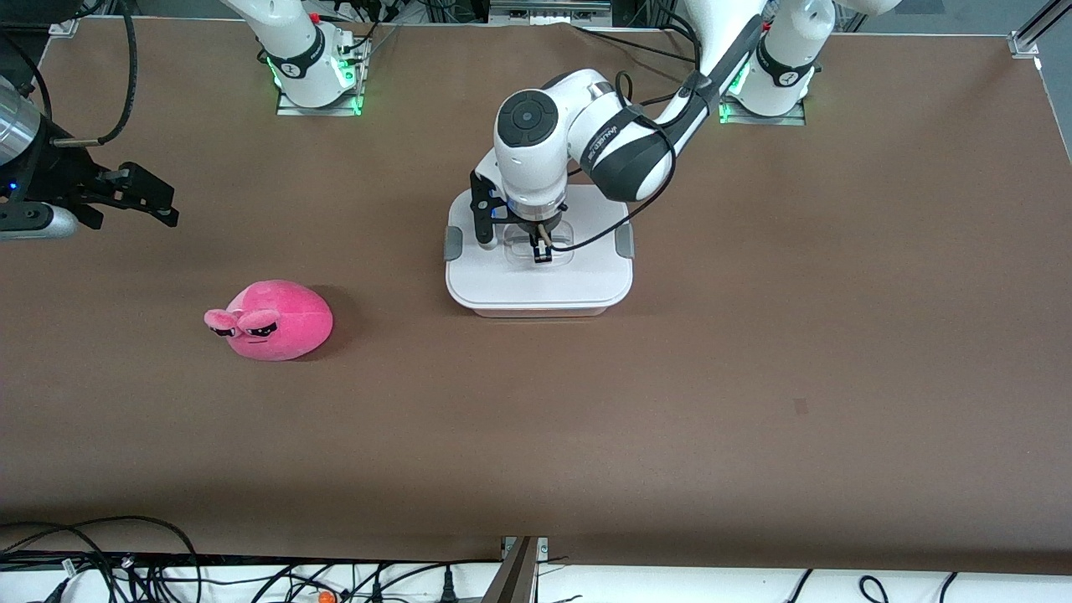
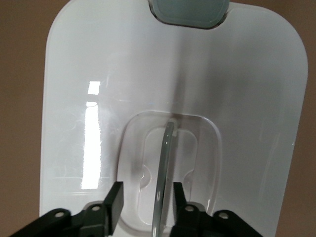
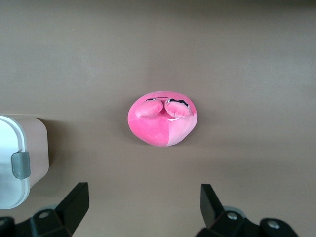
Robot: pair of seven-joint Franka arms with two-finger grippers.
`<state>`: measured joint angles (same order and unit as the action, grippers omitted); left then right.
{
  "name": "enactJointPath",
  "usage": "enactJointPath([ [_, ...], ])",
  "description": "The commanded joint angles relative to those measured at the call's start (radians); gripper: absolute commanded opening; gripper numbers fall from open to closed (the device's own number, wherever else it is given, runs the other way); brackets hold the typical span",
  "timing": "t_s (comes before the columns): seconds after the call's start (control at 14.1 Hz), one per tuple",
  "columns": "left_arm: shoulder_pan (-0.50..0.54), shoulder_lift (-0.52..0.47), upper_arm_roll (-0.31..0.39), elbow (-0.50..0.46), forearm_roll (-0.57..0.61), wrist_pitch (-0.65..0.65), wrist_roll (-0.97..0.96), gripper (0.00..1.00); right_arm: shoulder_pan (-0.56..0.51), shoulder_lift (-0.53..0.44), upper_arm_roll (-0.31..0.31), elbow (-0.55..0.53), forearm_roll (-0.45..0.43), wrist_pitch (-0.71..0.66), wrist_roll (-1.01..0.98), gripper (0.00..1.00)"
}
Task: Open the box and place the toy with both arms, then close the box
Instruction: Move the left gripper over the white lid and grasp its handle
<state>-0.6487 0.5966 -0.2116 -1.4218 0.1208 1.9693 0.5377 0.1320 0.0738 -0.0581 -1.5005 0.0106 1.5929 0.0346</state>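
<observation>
The box (image 1: 536, 289), a pale tub under a white lid (image 2: 237, 98), stands mid-table with its lid on. My left gripper (image 1: 541, 251) is down in the lid's recessed middle. In the left wrist view its fingers (image 2: 114, 197) straddle the thin upright handle (image 2: 168, 148), with a gap showing on each side. The toy (image 1: 272, 322), a pink plush blob, lies on the table toward the right arm's end, a little nearer the front camera than the box. My right gripper (image 1: 163, 205) hangs open and empty in the air near that end. The right wrist view shows the toy (image 3: 160, 123) and the box's corner (image 3: 15, 148).
Grey clips (image 1: 452, 243) (image 1: 624, 241) sit on the lid's two short sides, one seen close (image 2: 187, 12) and one from the side (image 3: 20, 164). Brown table (image 1: 754, 377) surrounds both things. Cables (image 1: 126, 561) lie along the front edge.
</observation>
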Motion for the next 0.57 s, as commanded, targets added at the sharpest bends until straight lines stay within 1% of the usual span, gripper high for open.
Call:
enactJointPath([
  [0.0, -0.009, -0.02, 0.008, -0.002, 0.022, -0.017, 0.004, 0.0, -0.005, 0.003, 0.001, 0.017, 0.017, -0.019, 0.002, 1.0],
  [0.28, -0.008, -0.034, 0.008, 0.003, 0.022, -0.029, 0.01, 0.0, -0.005, 0.003, 0.001, 0.016, 0.019, -0.027, -0.001, 1.0],
  [0.5, -0.008, -0.052, 0.008, 0.009, 0.01, -0.066, 0.004, 0.0, -0.008, 0.0, -0.002, 0.017, 0.017, -0.041, -0.001, 1.0],
])
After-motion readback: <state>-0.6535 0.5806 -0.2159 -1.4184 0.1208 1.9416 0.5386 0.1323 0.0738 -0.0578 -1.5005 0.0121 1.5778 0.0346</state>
